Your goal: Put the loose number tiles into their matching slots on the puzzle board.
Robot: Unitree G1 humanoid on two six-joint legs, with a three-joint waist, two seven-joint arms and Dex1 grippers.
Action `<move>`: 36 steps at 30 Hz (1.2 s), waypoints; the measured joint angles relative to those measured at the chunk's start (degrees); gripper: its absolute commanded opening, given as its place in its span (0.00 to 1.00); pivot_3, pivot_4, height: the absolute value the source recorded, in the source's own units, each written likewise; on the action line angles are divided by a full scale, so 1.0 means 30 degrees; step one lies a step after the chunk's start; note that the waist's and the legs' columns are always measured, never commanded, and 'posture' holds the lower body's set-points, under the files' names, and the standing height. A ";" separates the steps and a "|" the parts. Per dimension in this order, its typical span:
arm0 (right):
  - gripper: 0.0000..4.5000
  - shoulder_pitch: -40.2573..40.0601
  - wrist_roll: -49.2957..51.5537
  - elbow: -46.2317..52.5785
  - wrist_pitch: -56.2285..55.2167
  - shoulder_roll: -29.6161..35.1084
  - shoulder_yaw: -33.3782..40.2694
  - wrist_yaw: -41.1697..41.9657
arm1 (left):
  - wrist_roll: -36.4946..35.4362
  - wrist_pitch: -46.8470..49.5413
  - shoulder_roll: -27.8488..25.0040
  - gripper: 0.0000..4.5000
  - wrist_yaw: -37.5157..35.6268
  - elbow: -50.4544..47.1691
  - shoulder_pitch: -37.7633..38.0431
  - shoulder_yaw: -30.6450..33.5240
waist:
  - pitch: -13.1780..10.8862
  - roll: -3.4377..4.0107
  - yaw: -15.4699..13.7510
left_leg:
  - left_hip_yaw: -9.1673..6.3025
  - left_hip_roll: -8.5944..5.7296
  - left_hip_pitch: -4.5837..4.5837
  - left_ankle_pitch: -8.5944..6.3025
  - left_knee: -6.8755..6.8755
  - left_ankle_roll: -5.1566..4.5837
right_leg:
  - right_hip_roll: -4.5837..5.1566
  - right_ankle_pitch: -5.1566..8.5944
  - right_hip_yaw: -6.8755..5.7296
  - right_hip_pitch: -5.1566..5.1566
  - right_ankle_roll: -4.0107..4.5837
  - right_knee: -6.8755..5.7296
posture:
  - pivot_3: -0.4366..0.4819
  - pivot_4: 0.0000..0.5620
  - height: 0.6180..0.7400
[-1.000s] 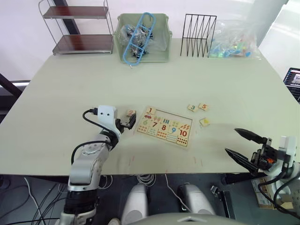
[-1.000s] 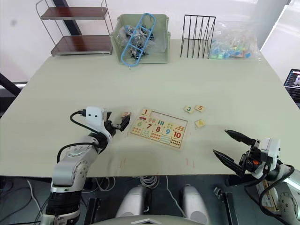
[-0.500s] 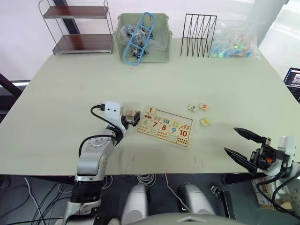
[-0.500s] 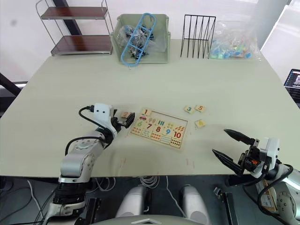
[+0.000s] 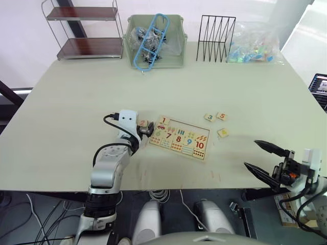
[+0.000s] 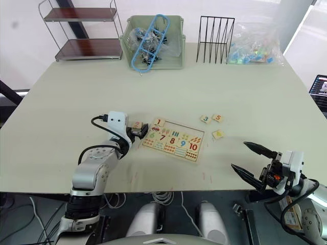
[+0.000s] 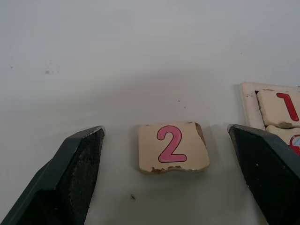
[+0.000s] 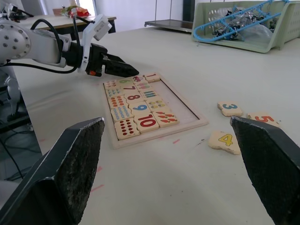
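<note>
The puzzle board [image 5: 196, 153] lies at the table's middle with tile 1 [image 5: 163, 121] seated at its far left corner. The rest of that row, the matching slots [image 8: 180, 101], shows as a bare strip. Tile 2 [image 7: 172, 146] lies flat on the table just left of the board. My left gripper [image 5: 145, 129] is open around it, one finger [image 7: 70, 173] on each side, apart from it. Tiles 3 [image 5: 209, 117], 5 [image 5: 221, 116] and 4 [image 5: 223, 132] lie loose right of the board. My right gripper [image 5: 251, 153] hangs open near the table's front right edge, holding nothing.
At the table's back stand a small two-level shelf [image 5: 87, 30], a green bin [image 5: 156, 43] with blue hangers, a black wire rack [image 5: 215, 31] and a clear bag [image 5: 255, 48] of coloured pieces. A screen [image 5: 319, 84] sits past the right edge.
My left gripper has moved right, toward the board, and now straddles tile 2. The right arm has stayed in place.
</note>
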State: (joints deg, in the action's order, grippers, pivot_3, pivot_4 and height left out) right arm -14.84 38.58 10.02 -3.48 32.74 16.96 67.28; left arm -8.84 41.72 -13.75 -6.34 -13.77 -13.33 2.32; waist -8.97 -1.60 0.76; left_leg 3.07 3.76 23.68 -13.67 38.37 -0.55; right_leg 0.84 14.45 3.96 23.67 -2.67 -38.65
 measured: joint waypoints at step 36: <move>1.00 0.1076 0.0152 -0.1029 0.0185 0.0317 -0.0257 0.2393 | -0.0522 0.3523 0.0402 0.34 0.0574 -0.6384 0.2960 0.2349 | 0.0005 0.0011 0.0004 | -0.0098 -0.0059 0.0010 0.0000 -0.0002 0.0000 | 0.0019 0.0037 -0.0025 -0.0014 0.0064 0.0017 | 0.48 0.27 1.00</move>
State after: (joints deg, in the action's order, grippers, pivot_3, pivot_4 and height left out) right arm -11.61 39.04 6.94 -2.92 33.69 16.19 74.46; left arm -10.41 52.29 -12.54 -4.61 -32.93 -4.45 9.37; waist -8.96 -1.57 0.77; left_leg 2.78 3.58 23.71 -13.66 38.37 -0.55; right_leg 0.90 14.56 3.89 23.63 -2.48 -38.60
